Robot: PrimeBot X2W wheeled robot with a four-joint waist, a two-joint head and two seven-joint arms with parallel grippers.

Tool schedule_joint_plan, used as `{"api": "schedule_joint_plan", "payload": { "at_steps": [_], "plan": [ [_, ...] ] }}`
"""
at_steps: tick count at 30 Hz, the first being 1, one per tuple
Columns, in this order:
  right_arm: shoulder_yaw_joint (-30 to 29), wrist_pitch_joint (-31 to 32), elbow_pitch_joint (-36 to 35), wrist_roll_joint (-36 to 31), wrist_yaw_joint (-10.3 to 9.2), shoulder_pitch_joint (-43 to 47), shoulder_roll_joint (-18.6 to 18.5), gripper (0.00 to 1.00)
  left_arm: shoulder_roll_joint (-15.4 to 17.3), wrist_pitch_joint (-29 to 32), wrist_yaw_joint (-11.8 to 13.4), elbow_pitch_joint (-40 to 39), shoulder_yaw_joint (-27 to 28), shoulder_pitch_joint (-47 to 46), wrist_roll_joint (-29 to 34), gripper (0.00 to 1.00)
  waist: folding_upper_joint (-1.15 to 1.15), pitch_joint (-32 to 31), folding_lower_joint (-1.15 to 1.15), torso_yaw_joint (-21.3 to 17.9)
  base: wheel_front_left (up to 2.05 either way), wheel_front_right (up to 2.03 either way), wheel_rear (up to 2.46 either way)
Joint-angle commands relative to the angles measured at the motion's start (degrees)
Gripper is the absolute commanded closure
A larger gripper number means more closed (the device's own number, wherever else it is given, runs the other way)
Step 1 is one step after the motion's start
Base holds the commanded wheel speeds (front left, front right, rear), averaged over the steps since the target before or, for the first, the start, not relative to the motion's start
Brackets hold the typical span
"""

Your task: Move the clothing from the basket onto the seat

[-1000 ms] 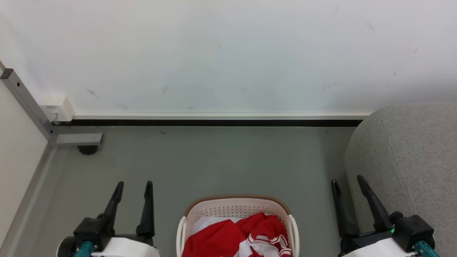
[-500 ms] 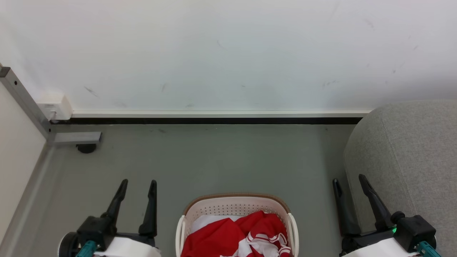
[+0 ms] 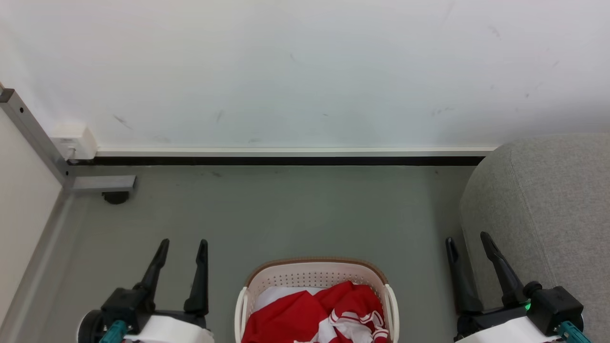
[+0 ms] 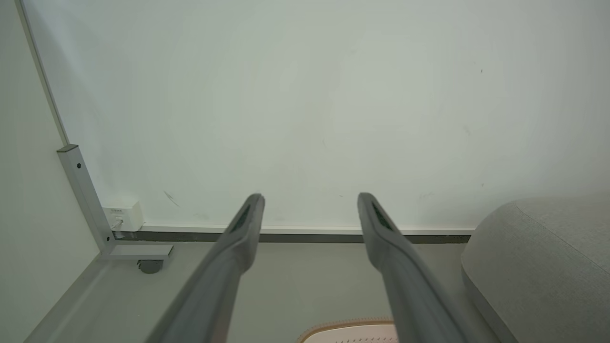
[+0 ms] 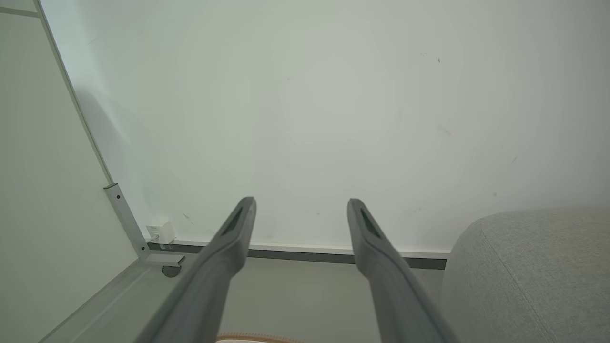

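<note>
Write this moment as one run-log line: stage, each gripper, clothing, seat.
stage: pre-grasp | left gripper: open, empty | right gripper: open, empty | clothing: in basket | seat: at robot's right

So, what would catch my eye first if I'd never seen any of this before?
The bright red and white clothing heaped in the cream basket at the bottom centre stands out most. Flanking it, the left tool and the right tool point forward with fingers spread, the right one beside the big grey seat.

Red-white clothing (image 3: 329, 312) heaped in cream basket (image 3: 314, 276) beside grey seat (image 3: 548, 209)
</note>
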Motion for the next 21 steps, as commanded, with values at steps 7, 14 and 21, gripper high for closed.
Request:
{"api": "schedule_joint_plan", "payload": {
  "at_steps": [7,14,21],
  "plan": [
    [-0.27,-0.21,0.14,0.95,-0.12,-0.85,-0.17,0.00,0.42,-0.04,-0.08,0.06,0.52,-0.42,-2.18,0.00,0.00,0.38,0.00,-0.54,0.00,0.00,0.00],
    [-0.06,-0.21,-0.10,1.21,-0.12,-1.13,-0.17,0.00,0.42,-0.04,-0.23,0.36,0.72,-0.67,-1.39,0.00,0.00,1.40,0.00,-1.85,0.00,0.00,0.00],
    [-0.45,-0.21,-0.72,0.96,-0.12,-1.98,-0.17,0.00,0.41,-0.04,-0.81,0.45,1.29,-1.71,-0.91,0.00,0.00,4.33,0.00,-4.08,0.00,0.00,0.00]
  ]
}}
